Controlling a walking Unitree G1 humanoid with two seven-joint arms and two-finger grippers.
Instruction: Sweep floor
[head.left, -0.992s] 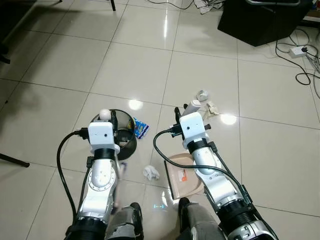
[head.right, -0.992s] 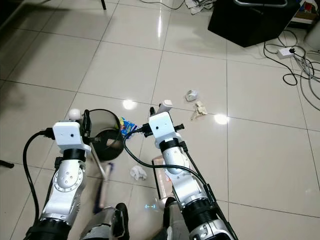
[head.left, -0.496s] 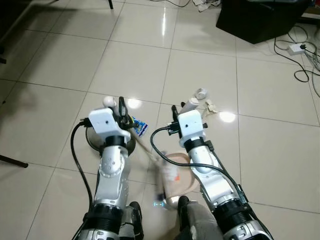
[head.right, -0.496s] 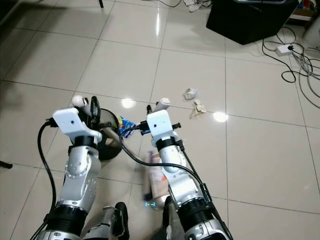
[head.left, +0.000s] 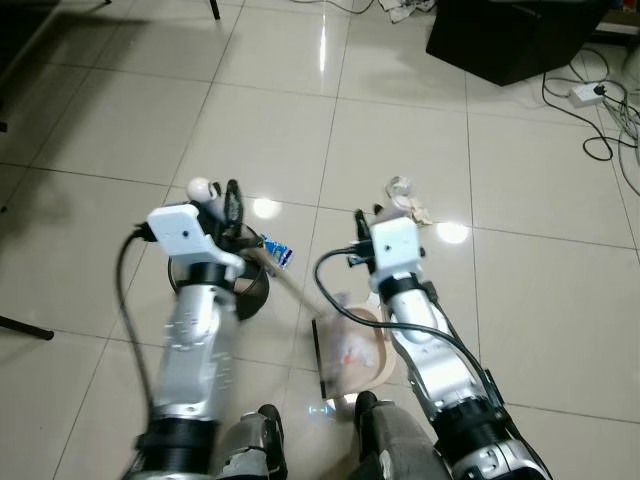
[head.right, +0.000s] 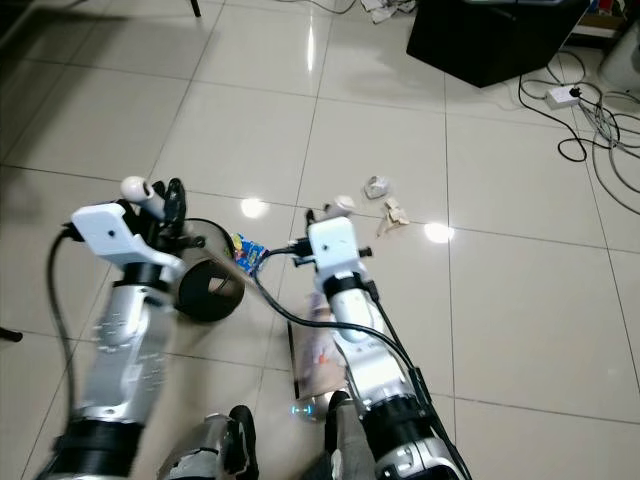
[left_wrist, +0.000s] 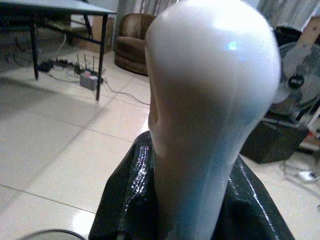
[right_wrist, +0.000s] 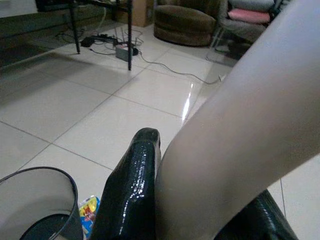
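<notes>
My left gripper is shut on the white round-topped broom handle. The thin stick slants down to the right toward the dustpan. My right gripper is shut on the beige dustpan handle. The beige dustpan rests on the tiles in front of my feet, with blurred scraps on it. A blue snack wrapper lies beside the black bin. Two crumpled papers lie just beyond the right gripper.
A black cabinet stands at the far right, with cables and a power strip beside it. A table leg shows at the top and a dark stand foot at the left edge. Open tiles stretch ahead.
My left arm swung the broom from beside my left foot rightward to the dustpan. The white tissue that lay between bin and dustpan is gone from that spot. The camera shifted slightly.
</notes>
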